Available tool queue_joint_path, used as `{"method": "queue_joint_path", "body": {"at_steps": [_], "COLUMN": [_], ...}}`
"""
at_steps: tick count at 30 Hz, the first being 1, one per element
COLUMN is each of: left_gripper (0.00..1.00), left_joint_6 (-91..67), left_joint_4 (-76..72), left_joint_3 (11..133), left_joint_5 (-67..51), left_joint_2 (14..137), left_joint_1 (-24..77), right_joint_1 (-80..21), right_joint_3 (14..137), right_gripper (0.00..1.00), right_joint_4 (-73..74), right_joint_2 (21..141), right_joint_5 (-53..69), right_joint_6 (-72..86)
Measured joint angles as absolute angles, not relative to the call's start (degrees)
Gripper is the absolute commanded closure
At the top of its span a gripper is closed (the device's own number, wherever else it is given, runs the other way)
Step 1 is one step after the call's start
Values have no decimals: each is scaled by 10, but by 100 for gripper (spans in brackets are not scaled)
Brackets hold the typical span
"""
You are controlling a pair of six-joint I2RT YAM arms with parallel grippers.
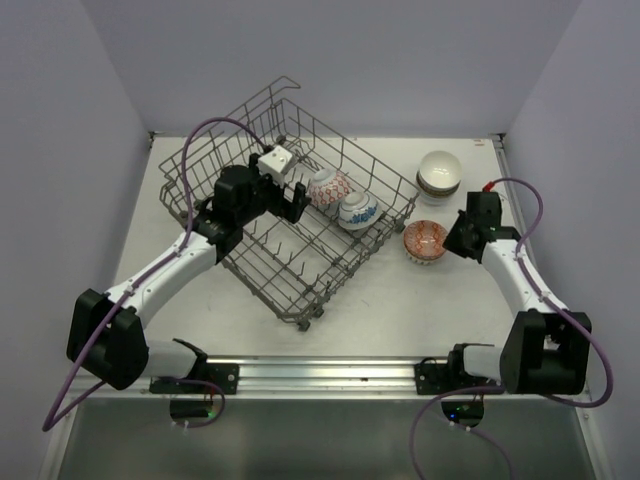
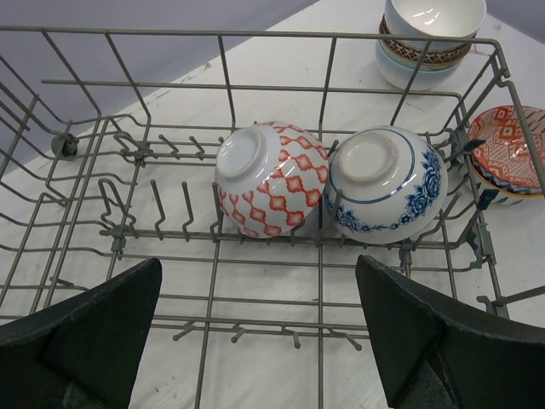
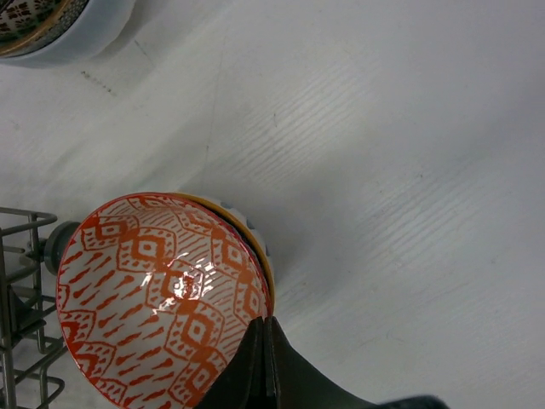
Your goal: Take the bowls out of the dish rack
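Note:
The grey wire dish rack [image 1: 262, 262] stands left of centre. Two bowls lie tipped in it, a red-patterned bowl [image 1: 328, 186] and a blue-flowered bowl [image 1: 357, 210]. My left gripper [image 1: 297, 200] hovers over the rack floor just before them, open and empty. In the left wrist view [image 2: 258, 264] the red-patterned bowl [image 2: 271, 179] and the blue-flowered one [image 2: 386, 181] lie ahead. My right gripper [image 1: 456, 238] is shut at the rim of a red-patterned bowl [image 3: 162, 298] resting in another bowl on the table [image 1: 424, 241].
A stack of bowls [image 1: 439, 172] with a white one on top stands at the back right; it also shows in the left wrist view [image 2: 430, 34] and the right wrist view [image 3: 43, 25]. The rack's corner [image 3: 17, 341] lies just left of the red bowl.

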State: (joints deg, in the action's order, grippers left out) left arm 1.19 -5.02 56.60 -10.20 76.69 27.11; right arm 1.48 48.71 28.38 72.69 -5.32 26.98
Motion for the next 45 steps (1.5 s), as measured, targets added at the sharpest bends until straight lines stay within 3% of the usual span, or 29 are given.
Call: {"method": "queue_joint_path", "body": {"at_steps": [11, 14, 15, 18, 23, 35, 45], "left_gripper": [0, 0, 0, 0, 0, 0, 0], "left_joint_6": [12, 12, 12, 12, 27, 203, 305], "left_joint_4": [-50, -50, -50, -51, -43, 98, 161], "left_joint_3": [566, 566, 566, 566, 589, 852, 853], "left_joint_5": [-102, -103, -103, -110, -117, -74, -104], "left_joint_2": [767, 767, 768, 775, 826, 994, 1062], "left_joint_1": [274, 276, 277, 279, 279, 292, 310], "right_joint_1": [15, 16, 16, 15, 16, 16, 15], "right_joint_3": [487, 487, 487, 487, 487, 484, 484], "right_gripper": [100, 80, 68, 50, 40, 35, 34], "right_joint_4": [281, 282, 284, 288, 286, 263, 252], "right_joint_2": [738, 726, 720, 696, 650, 639, 641], "right_joint_5": [-47, -48, -49, -49, -43, 16, 57], "right_joint_6": [270, 269, 269, 268, 265, 265, 264]}}
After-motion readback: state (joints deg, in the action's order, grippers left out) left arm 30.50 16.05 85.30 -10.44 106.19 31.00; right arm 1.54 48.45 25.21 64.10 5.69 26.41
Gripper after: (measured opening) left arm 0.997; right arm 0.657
